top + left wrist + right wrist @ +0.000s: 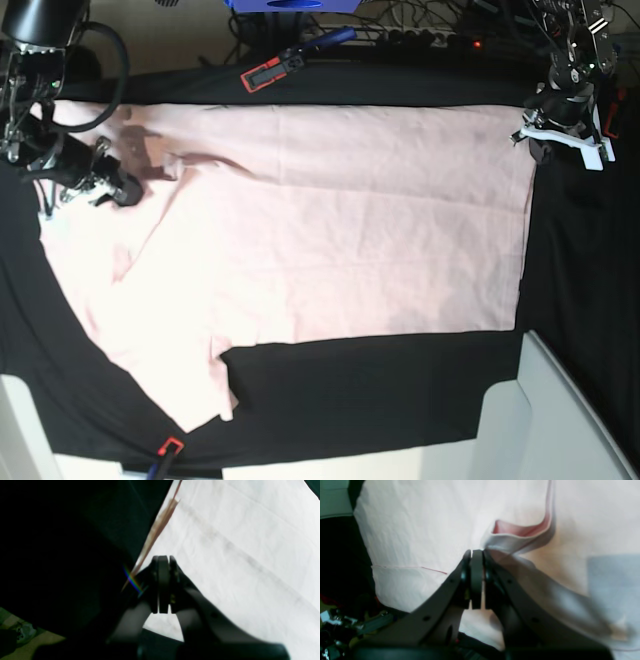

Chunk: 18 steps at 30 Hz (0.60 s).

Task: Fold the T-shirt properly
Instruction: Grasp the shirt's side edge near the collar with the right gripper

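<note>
Black cloth covers the tabletop at the near edge of the base view, and behind it the T-shirt lies partly folded, pale pink, plain side up. One sleeve points toward the near left corner.

At the far right corner of the shirt stands the left pincer. In its wrist view the left pincer has its jaws pressed together at the edge of the fabric, where a thin pink hem runs up and away from the tips. I cannot tell for sure if the cloth is caught between them.

On the far left side, near the collar area, sits the right pincer. In its wrist view the right pincer is also fully closed, and its tips meet a raised fold of the shirt, whose darker pink inside is showing. The fold seems pinched between the jaws.
</note>
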Motion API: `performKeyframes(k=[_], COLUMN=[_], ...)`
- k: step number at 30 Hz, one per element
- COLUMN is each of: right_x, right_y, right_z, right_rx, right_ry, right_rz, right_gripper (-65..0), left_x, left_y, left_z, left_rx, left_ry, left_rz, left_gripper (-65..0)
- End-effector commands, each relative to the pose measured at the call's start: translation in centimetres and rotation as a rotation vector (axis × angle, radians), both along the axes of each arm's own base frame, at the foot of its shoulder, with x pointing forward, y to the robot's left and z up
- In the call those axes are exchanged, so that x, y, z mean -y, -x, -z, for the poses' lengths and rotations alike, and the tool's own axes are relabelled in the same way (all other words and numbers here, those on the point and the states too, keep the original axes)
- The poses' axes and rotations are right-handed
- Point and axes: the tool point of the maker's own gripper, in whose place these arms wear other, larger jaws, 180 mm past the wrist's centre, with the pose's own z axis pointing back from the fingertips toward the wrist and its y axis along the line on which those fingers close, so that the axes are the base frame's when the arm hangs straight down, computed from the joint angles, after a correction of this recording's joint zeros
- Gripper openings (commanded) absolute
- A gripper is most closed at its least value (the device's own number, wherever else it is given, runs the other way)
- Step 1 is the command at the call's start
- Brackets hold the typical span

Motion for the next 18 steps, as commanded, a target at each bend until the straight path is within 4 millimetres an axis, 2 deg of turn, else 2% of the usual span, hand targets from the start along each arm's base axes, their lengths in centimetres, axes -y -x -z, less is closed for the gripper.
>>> performKeyframes(k=[1, 7, 15, 18], right_x=[0.2, -0.4, -4.8, -5.8], right_y=[-1.7, -2.3, -3.2, -4.0], right_z=[-1.7, -2.2, -2.5, -3.0], right_rx=[0.063, 0.060, 0.074, 0.092], right_ry=[0.000, -0.008, -0.021, -0.022], right_rz=[-0.004, -0.038, -0.177, -0.209], right_gripper=[-64.7, -64.7, -64.7, -64.7], left_x=[-0.5, -0.4, -0.4, -0.4], left_y=[-0.7, -0.6, -0.7, -0.7], left_z=[-1.1, -1.0, -1.0, -1.0], left_rx=[0.039, 0.039, 0.039, 0.039], left_ry=[-0.020, -0.017, -0.016, -0.016], left_rz=[0.004, 0.002, 0.003, 0.003], left_gripper=[-65.0, -65.0, -65.0, -65.0])
